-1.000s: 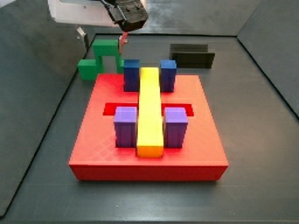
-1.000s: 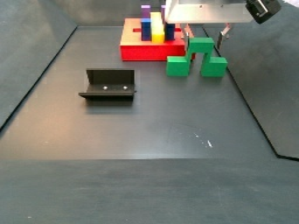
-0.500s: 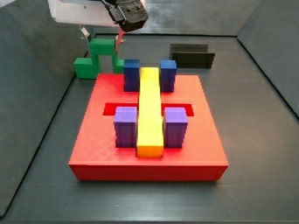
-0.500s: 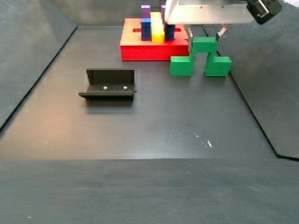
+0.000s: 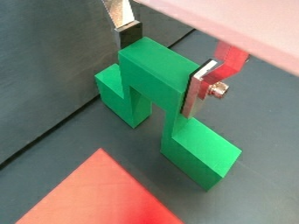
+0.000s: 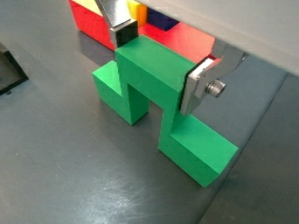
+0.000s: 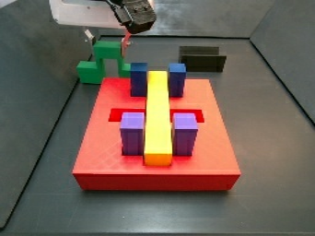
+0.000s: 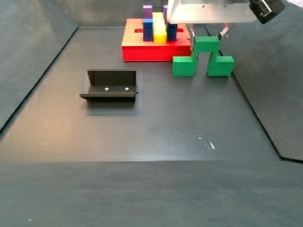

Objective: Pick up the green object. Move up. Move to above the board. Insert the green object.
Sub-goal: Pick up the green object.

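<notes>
My gripper (image 5: 162, 63) is shut on the green object (image 5: 158, 74), a bright green arch with two legs. One silver finger (image 6: 198, 87) presses each side of its top bridge, and the legs reach down. In both side views the green object (image 7: 96, 63) (image 8: 201, 60) stands on the dark floor under the gripper (image 7: 109, 40) (image 8: 208, 35), beside the far edge of the board. The board (image 7: 110, 152) is a red slab carrying blue and purple blocks and a long yellow bar (image 7: 157, 115). It also shows behind the piece in a wrist view (image 6: 187, 57).
The fixture (image 8: 109, 86), a dark L-shaped bracket on a base plate, stands on the floor away from the board, also seen at the back (image 7: 204, 58). Grey walls enclose the dark floor.
The green object has shifted a little sideways. The board and the fixture have not moved.
</notes>
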